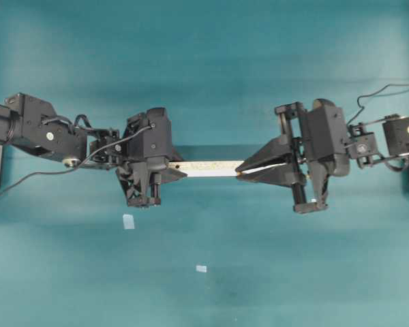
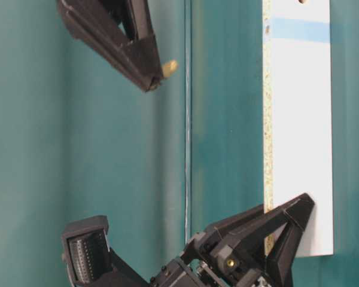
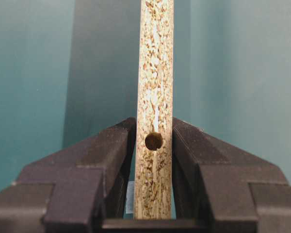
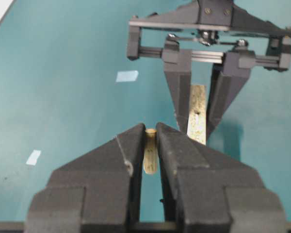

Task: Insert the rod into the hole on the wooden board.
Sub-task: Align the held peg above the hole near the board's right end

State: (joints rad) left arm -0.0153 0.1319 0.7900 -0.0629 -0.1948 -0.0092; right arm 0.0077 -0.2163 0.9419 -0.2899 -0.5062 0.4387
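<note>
rod (image 4: 150, 154) in right pincer (image 4: 151, 132)

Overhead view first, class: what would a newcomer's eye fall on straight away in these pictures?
The two black arms meeting at the middle of the teal table. The left tool clamps the wooden board on its edge, one end of it between its fingers, a round hole showing on the speckled side. Opposite, the right tool pinches the rod, its tip poking out near the board's other end.
</note>
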